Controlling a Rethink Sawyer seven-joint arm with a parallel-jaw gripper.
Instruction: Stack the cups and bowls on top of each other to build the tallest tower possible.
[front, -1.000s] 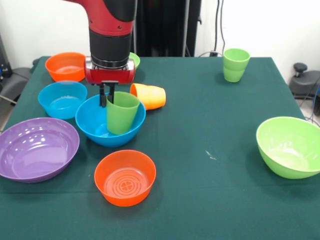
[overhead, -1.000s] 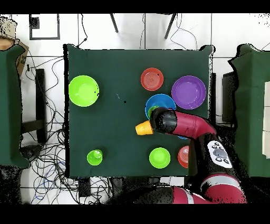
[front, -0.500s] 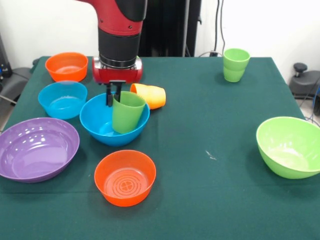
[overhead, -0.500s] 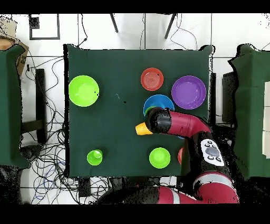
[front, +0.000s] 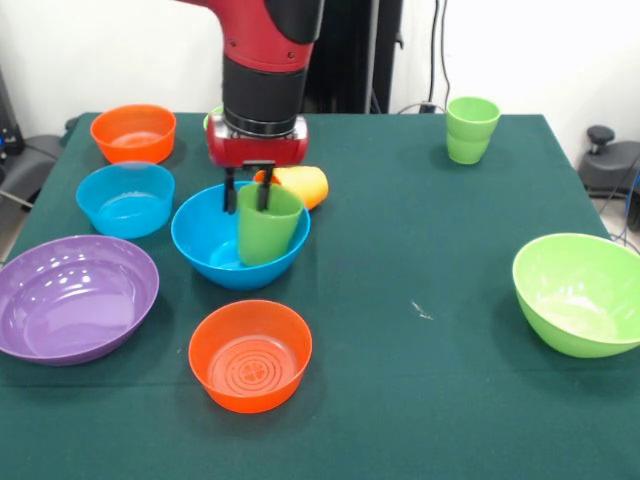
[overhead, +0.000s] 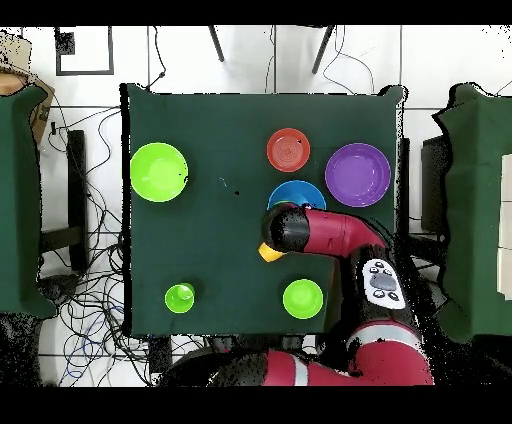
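Green cup (front: 268, 224) rim betw. jaws, upright in blue bowl (front: 205, 243).

Even, bright indoor light falls from above. Soft, short shadows sit under the gripper (front: 247, 186) and beneath the blue bowl (front: 205, 245) directly below it. Pale glare streaks the purple bowl (front: 70, 295) to the gripper's lower left and the lime bowl (front: 580, 290) far to its right. The front view is crisp; the overhead view is flatter, with detail around the gripper (overhead: 283, 228) soft.
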